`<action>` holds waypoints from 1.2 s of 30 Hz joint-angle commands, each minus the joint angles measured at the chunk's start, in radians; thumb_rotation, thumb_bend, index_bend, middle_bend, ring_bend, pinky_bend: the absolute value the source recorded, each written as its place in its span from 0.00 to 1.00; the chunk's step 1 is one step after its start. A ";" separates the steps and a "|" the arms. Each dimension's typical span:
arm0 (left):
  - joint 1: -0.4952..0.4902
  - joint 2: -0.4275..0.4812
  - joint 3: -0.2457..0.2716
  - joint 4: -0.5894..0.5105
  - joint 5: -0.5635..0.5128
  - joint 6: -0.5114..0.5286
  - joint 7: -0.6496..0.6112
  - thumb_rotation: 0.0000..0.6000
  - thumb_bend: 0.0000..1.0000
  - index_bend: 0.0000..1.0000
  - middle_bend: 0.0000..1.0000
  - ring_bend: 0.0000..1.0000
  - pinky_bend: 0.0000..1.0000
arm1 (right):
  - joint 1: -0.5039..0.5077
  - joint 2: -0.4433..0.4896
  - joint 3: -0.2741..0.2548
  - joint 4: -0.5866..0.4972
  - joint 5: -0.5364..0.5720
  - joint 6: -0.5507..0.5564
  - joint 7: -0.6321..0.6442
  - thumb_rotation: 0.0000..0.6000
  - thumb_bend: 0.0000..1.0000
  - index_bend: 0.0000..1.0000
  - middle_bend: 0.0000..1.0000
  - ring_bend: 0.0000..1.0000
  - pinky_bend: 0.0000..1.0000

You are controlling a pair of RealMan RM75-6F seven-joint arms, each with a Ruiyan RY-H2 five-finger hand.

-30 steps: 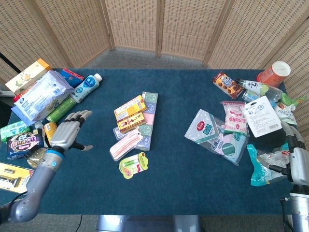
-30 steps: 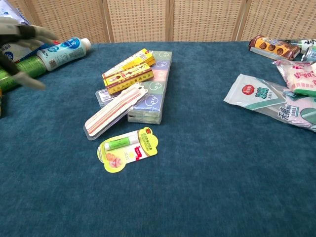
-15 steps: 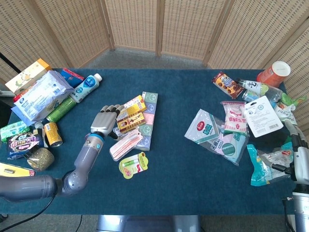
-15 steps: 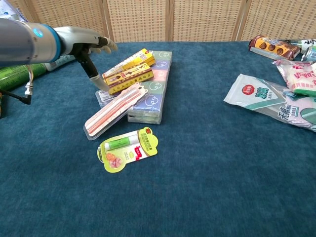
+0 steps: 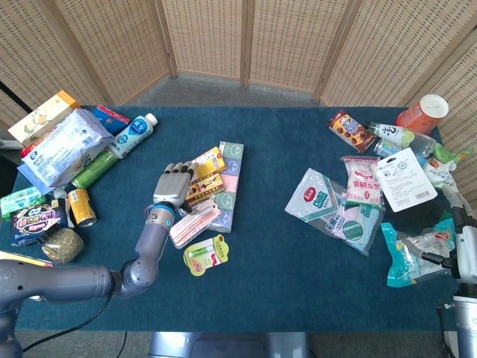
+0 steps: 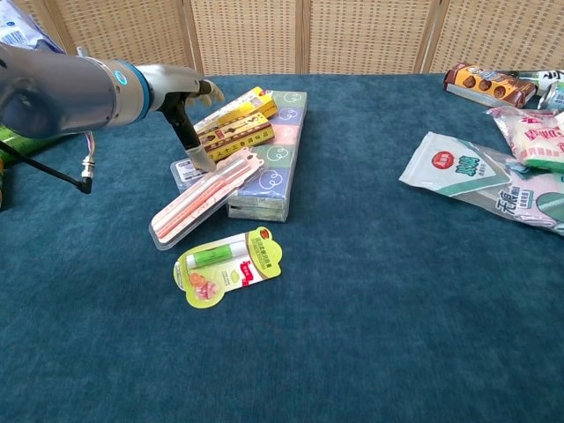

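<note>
Head view showed the left hand (image 5: 172, 186) stretched out over the left edge of the central pile, fingers lying on the yellow boxes (image 5: 201, 179), gripping nothing. The right hand (image 5: 463, 246) sat at the table's far right edge beside a teal packet (image 5: 402, 261); its grasp could not be told.

Chest view showed the left hand (image 6: 181, 88) with its thumb (image 6: 192, 145) pointing down, touching the toothbrush pack (image 6: 207, 194) beside the yellow boxes (image 6: 231, 132).
</note>
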 commanded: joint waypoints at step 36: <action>0.077 0.219 -0.136 -0.328 0.199 0.288 0.029 1.00 0.00 0.54 0.52 0.61 0.69 | -0.003 -0.010 -0.009 -0.016 -0.014 -0.004 -0.022 1.00 0.00 0.00 0.00 0.00 0.00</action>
